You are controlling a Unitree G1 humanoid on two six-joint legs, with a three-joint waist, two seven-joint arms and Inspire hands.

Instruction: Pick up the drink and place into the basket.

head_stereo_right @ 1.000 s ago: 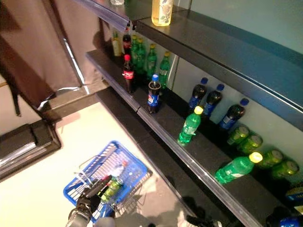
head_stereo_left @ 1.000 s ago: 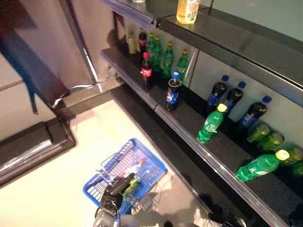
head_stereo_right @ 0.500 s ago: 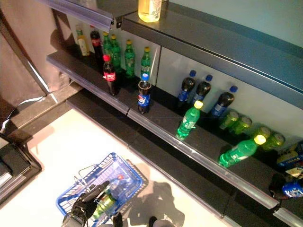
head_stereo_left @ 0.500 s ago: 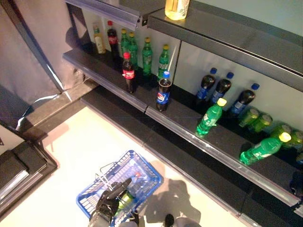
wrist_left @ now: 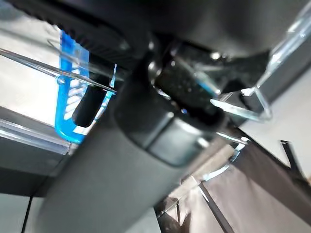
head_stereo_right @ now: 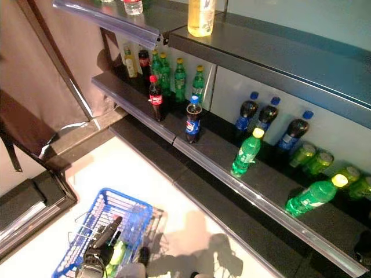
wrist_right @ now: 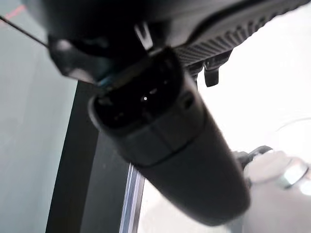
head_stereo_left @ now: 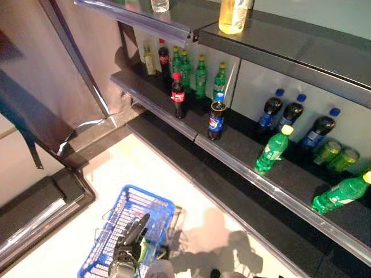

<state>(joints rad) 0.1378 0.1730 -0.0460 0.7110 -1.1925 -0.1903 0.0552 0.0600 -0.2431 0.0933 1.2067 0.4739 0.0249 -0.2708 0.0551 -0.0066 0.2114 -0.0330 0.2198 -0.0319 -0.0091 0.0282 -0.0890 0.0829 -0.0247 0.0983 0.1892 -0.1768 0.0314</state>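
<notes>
The blue basket [head_stereo_left: 148,208] hangs at the lower left from my left hand [head_stereo_left: 130,243], which is shut on its thin wire handles [wrist_left: 87,80]. A green drink [head_stereo_right: 117,253] lies inside the basket. On the middle shelf stand a red-label cola bottle [head_stereo_left: 178,96], a blue-label cola bottle [head_stereo_left: 216,117] and a green bottle with a yellow cap [head_stereo_left: 272,150]. Another green bottle [head_stereo_left: 341,194] stands upright at the right. My right hand [wrist_right: 160,111] shows as a dark bulk in the right wrist view, apart from the drinks.
Green bottles [head_stereo_left: 200,72], dark bottles with blue caps [head_stereo_left: 293,113] and green cans [head_stereo_left: 336,155] line the shelf's back. A yellow drink [head_stereo_left: 233,14] stands on the upper shelf. A dark low ledge [head_stereo_left: 40,202] lies at the left. The shelf's front rail [head_stereo_left: 243,168] runs diagonally.
The whole picture has shifted, so the camera has moved. The blue basket still hangs from my left hand. The drinks on the shelf stand as before.
</notes>
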